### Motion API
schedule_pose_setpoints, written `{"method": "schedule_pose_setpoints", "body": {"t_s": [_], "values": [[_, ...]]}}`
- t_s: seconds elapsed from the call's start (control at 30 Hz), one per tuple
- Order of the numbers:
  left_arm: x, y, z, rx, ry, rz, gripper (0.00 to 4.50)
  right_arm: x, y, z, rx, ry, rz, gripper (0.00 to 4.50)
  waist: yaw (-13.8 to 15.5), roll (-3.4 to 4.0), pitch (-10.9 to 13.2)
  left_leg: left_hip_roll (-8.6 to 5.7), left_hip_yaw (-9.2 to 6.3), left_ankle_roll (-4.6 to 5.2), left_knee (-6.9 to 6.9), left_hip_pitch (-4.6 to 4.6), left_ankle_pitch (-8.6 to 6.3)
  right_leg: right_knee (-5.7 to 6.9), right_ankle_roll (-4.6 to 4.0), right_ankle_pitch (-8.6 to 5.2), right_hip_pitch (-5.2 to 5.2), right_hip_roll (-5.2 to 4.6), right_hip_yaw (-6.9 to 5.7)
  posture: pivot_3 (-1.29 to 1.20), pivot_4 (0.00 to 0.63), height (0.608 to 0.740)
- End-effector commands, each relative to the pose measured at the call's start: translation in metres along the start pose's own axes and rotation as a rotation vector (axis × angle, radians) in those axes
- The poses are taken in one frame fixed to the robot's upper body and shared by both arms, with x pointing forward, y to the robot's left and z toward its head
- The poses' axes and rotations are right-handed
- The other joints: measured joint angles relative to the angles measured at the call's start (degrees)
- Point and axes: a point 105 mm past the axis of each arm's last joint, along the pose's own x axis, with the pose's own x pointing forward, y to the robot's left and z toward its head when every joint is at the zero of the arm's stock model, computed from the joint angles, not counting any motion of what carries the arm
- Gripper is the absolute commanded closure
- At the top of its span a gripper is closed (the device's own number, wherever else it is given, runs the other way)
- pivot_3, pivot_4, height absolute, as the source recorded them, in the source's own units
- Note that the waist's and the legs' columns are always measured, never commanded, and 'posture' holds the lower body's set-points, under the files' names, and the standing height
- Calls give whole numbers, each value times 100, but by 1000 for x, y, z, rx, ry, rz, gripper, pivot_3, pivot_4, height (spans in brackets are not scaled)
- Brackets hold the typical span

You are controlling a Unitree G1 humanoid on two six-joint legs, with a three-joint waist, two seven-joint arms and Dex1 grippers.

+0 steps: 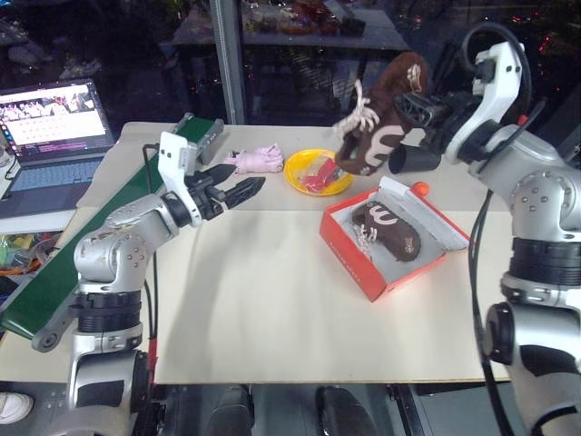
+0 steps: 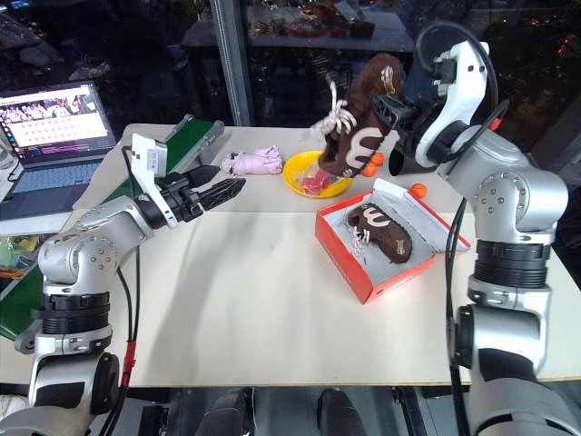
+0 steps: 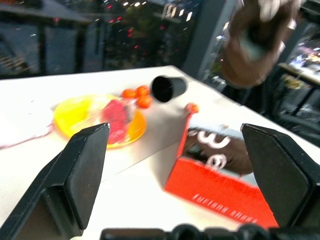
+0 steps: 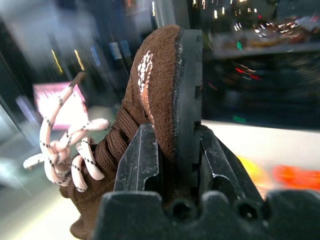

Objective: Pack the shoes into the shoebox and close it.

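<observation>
Left gripper (image 1: 243, 191): released, its two black fingers spread wide and carrying nothing, held above the pale surface (image 1: 272, 309) to the left of the task's things.

Pink plush toy (image 1: 257, 160): lay on the surface toward the back, beside the yellow bowl (image 1: 317, 172); neither belonged to the packing job. Black cup (image 1: 415, 160) and small orange balls (image 2: 418, 190) sat behind the box, likewise not part of the job.

Held shoe (image 1: 379, 116): dark brown, white mark on its side, pale laces dangling; raised in the air above the yellow bowl and behind the box, well clear of the surface. Not yet packed.

Shoebox (image 1: 349, 245): red, white inside, stood open on the surface right of centre, its lid folded back at the far side.

Packed shoe (image 1: 388, 229): lay inside the shoebox on its side, white mark facing up. This half of the packing looked done.

Right gripper (image 4: 175, 155): clenched on the held shoe, one finger pressed on the brown upper and the other on the black sole, as the right wrist view showed.

Progress, by judgement: about halfway. Remaining: bring the held shoe down into the space beside the packed shoe, let go, then swing the lid over and shut the shoebox.
</observation>
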Motion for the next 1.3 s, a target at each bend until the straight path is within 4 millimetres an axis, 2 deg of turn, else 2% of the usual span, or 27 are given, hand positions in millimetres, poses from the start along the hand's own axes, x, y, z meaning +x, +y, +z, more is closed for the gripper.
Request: {"method": "schedule_pose_setpoints", "body": {"t_s": [0.03, 0.1, 0.17, 0.23, 0.37, 0.5, 0.63, 0.8, 0.87, 1.03, 1.1, 1.13, 1.23, 1.3], "values": [[0, -10, 6, 43, -24, -17, 0, -4, 1, -15, -191, 122, 108, 4149, -3, 0, 0, 0, 1, 0, 0, 0, 0, -1, 0, 0, 0, 0, 1, 0, 150, 740], [1, -13, 5, 38, -26, -22, 0, -8, -2, -36, -190, 193, 157, 4149, -3, -1, 0, 0, 1, 0, 1, 0, 0, -1, 0, 0, 0, 1, 2, 0, 150, 740], [0, -15, 2, 38, -21, -16, 0, -17, -7, -67, -173, 298, 198, 4149, -1, -1, 0, 0, 1, 0, 1, 0, 0, -1, 1, 0, 0, 1, 2, 0, 150, 740], [0, -16, 0, 39, -18, -12, 0, -23, -9, -87, -154, 363, 227, 4149, 1, -1, 0, 0, 0, 0, 1, -1, 0, -3, 2, -1, 1, 1, 2, 0, 150, 740], [-2, -16, -1, 41, -17, -4, 0, -30, -6, -109, -167, 450, 294, 4149, -5, 0, 1, -1, 1, 0, 5, 0, 0, 3, 2, 0, 0, 1, 4, 0, 150, 740], [-6, -17, 1, 51, -16, 2, 0, -33, 6, -140, -225, 569, 404, 4149, -20, 0, 1, -1, 1, 0, 4, 4, 0, 3, 2, 0, 0, 3, 6, 0, 150, 740], [-8, -16, 3, 56, -17, 14, 0, -22, 16, -162, -270, 641, 472, 4149, -11, 0, 1, -1, 1, 0, 6, 7, 0, 2, 3, -1, 6, 2, 6, 0, 150, 740], [-8, -19, 3, 61, -16, 17, 0, 11, 43, -184, -312, 679, 554, 4149, -61, -17, 0, 1, -1, -1, 3, 45, 0, 2, 3, -1, 37, 7, 7, 0, 150, 740], [-9, -19, 3, 65, -14, 20, 0, 21, 49, -191, -318, 694, 548, 4149, -104, -40, -4, 1, -1, -2, -2, 90, -1, -4, 11, -7, 84, 7, 6, 0, 150, 740], [-15, -19, 1, 73, 1, 33, 0, 38, 63, -209, -316, 724, 518, 4149, -218, -103, -41, 3, -1, -2, -2, 130, -2, -1, 32, -23, 112, 8, 10, 0, 150, 740], [-16, -19, 0, 77, 7, 34, 0, 43, 71, -214, -310, 727, 515, 3155, -223, -122, -53, 4, -2, -3, -4, 150, -2, 7, 27, -27, 128, 9, 11, 0, 150, 740], [-15, -20, 0, 78, 9, 33, 0, 46, 75, -216, -300, 719, 508, 3021, -223, -122, -53, 4, -3, -3, -5, 153, -2, 8, 26, -27, 128, 10, 11, 0, 150, 740], [-14, -21, -1, 80, 12, 27, 0, 54, 82, -213, -274, 683, 490, 1947, -226, -118, -50, 2, -1, -3, -6, 146, -2, 18, 25, -26, 112, 9, 20, 0, 150, 740], [-13, -23, -1, 81, 15, 15, 0, 63, 86, -202, -233, 621, 478, 1260, -226, -116, -49, 2, -1, -3, -6, 147, -2, 17, 24, -25, 114, 10, 20, 0, 150, 740]]}}
